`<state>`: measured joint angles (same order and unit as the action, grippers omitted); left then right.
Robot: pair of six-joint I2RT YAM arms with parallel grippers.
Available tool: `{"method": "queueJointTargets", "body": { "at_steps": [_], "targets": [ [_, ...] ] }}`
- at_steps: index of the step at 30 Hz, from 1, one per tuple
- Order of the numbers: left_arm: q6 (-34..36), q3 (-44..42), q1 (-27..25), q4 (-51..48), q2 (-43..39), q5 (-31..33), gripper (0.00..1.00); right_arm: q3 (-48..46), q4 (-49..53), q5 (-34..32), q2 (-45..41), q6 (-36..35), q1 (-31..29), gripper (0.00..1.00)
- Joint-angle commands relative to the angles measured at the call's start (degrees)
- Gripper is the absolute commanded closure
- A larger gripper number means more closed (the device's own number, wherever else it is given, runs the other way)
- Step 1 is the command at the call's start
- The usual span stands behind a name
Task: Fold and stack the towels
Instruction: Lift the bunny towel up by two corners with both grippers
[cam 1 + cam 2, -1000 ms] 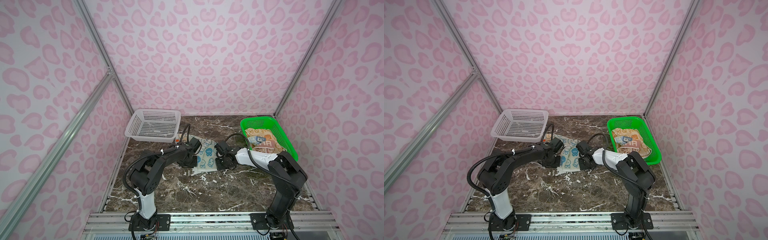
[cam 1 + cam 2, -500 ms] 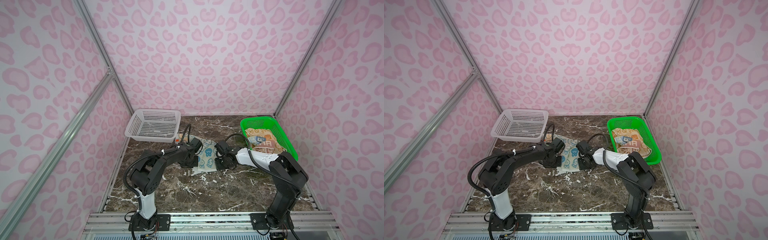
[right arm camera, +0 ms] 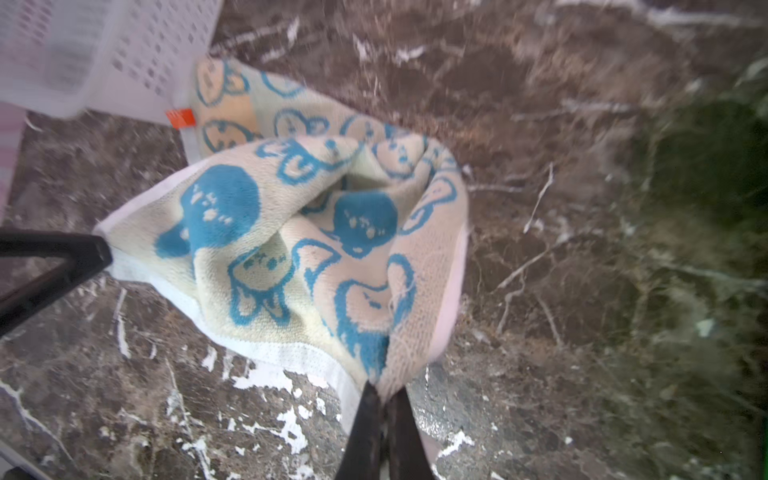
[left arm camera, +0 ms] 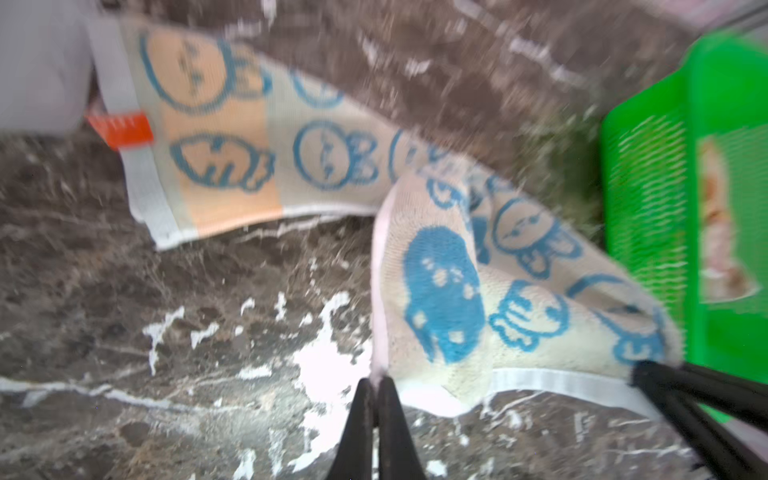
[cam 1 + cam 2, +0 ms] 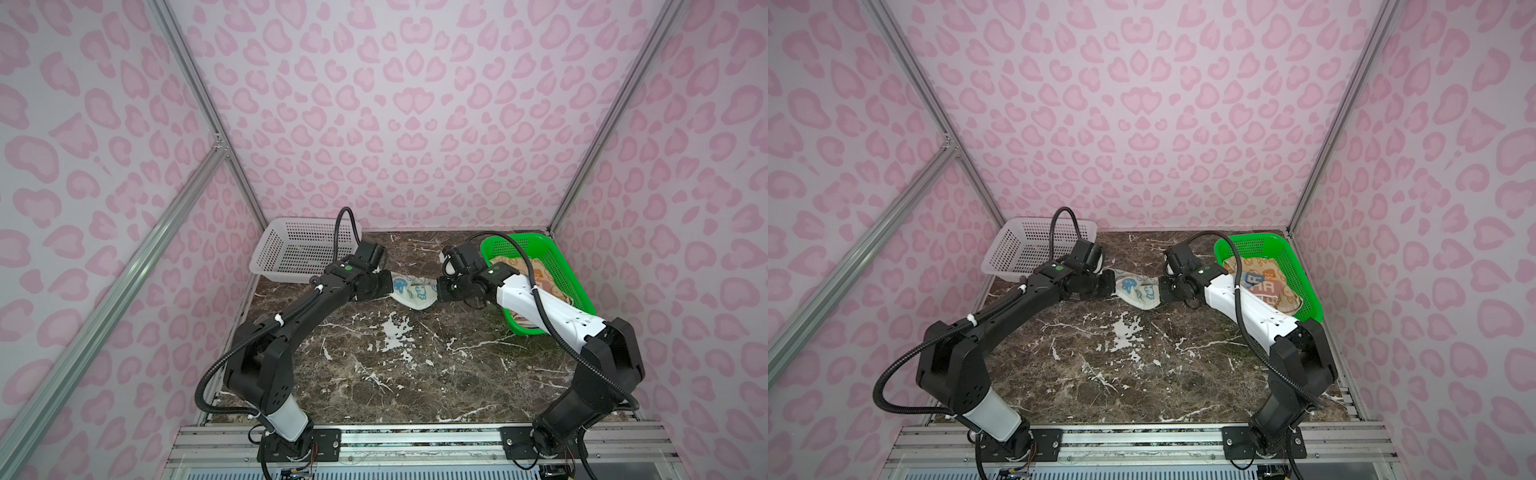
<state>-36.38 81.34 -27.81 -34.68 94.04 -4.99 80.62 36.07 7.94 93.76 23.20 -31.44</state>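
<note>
In both top views the blue-rabbit towel [image 5: 415, 291] sags between the two arms, at about 12 o'clock from the middle of the marble table [image 5: 395, 374]. The left gripper [image 5: 388, 286] is clenched on its 9 o'clock corner, and the right gripper [image 5: 437, 289] is clenched on its 3 o'clock corner. A white basket [image 5: 291, 253] sits at 10 o'clock. A green basket [image 5: 561, 266] sits at 2 o'clock, with other towels [image 5: 544, 282] heaped inside.

The left wrist view is blurred. Its black fingertips [image 4: 376, 384] pinch the towel's hem, and the cloth's far end lies flat on the marble, carrying an orange tag [image 4: 120, 131].

In the right wrist view the fingertips [image 3: 384, 395] are pressed together on a bunched corner. The cloth billows up from there to the left gripper, and its far edge touches the white basket.
</note>
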Motion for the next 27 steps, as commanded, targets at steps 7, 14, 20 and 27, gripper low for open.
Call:
{"method": "queueJointTargets", "body": {
  "at_steps": [7, 14, 20, 27],
  "targets": [
    [1.1, 23.5, 4.4, -7.5, -0.4, 0.5, 0.97, 23.5, 5.9, -0.6, -1.0, -7.2, 3.6, 1.00],
    [2.9, 34.2, 5.0, -7.2, -5.7, 1.8, 0.97, 35.4, 10.2, 2.5, -3.4, -11.2, 3.6, 1.00],
    [5.5, 33.0, 0.5, -7.1, -14.2, 4.8, 0.98, 32.0, 10.8, 2.9, -12.5, -16.0, 0.0, 1.00],
    [4.4, 30.1, -6.0, -7.7, -22.1, 4.9, 0.98, 27.9, 9.7, 5.1, -22.4, -17.5, -4.5, 1.00]
  ]
}}
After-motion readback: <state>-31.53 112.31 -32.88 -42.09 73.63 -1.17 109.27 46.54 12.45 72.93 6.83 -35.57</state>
